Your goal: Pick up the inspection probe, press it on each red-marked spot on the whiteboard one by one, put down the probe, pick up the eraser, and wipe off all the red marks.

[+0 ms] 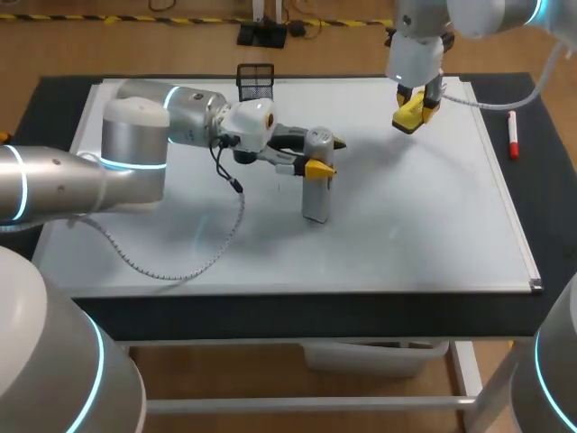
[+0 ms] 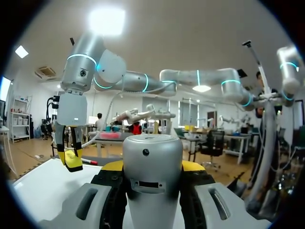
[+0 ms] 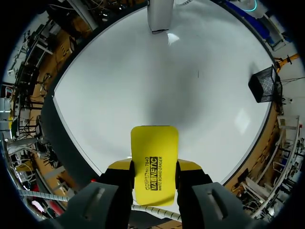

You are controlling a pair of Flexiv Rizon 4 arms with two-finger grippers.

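Now, left end effector (image 1: 329,155) tight on probe (image 1: 315,197), right end effector (image 3: 154,165) tight on eraser (image 3: 154,143).

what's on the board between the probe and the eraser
Nothing: in the head view the whiteboard is bare between the probe and the eraser; the right wrist view agrees.

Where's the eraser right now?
Head view: the eraser is clamped in the right arm's jaws, over the far right of the whiteboard, with the red marker to its right.
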